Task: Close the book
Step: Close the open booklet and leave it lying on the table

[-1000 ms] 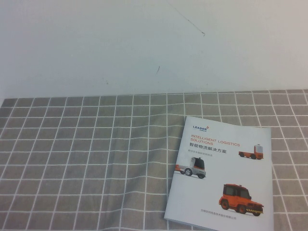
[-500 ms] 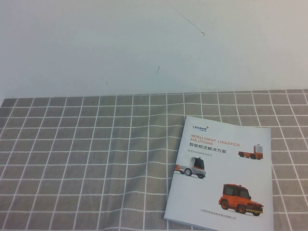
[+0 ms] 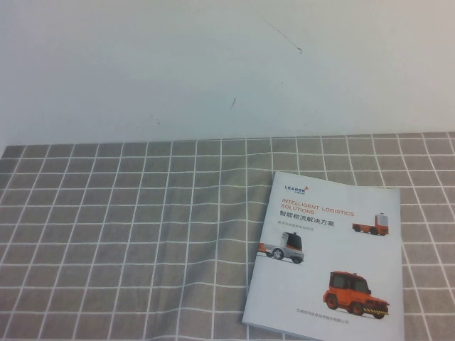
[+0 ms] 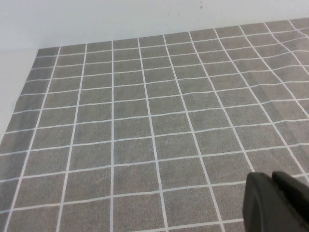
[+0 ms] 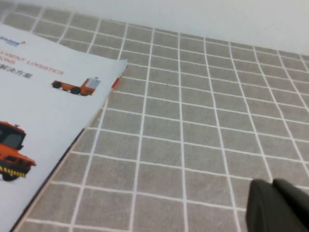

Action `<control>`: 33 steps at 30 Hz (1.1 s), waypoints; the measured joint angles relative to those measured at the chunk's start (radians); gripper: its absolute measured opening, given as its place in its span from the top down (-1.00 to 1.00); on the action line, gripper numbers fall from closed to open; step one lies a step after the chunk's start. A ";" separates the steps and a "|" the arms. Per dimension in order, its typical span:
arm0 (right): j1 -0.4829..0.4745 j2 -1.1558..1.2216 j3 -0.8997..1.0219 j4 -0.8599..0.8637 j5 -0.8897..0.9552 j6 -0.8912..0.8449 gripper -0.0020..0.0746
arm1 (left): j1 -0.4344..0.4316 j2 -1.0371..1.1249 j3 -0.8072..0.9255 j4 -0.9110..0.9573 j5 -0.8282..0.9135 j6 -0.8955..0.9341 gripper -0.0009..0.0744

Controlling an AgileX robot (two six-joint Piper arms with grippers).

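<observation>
- The book lies flat and closed, front cover up, on the right near part of the checked cloth; its nearest edge runs out of the high view
- No page stands lifted, so the closing looks already done, and I judge that little or nothing is left
- The right gripper hangs over bare cloth beside the book's right edge, apart from it, with its fingers pressed together and holding nothing
- The left gripper hangs over bare cloth well away on the left, its fingers likewise together and empty
- Risk: a needless push could catch the cover's free right edge, where a sliver of red shows under the far corner, and flip it open; it could also drag the thin book and ruck the cloth
- The cover reads "LEADOR" beside a small red mark, then in orange "INTELLIGENT LOGISTICS SOLUTIONS" and "智能物流解决方案"; the smaller lines are too fine to read, and orange vehicles and a white one are pictured
</observation>
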 joint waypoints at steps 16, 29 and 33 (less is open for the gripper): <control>0.000 -0.004 0.004 0.073 -0.022 0.004 0.95 | 0.000 -0.002 0.000 -0.002 0.002 0.000 0.99; 0.000 -0.004 0.004 0.086 -0.022 0.004 0.95 | 0.000 -0.002 0.000 -0.002 0.002 0.000 0.99; 0.000 -0.004 0.004 0.088 -0.022 0.004 0.96 | 0.000 -0.002 0.000 -0.002 0.002 0.000 0.99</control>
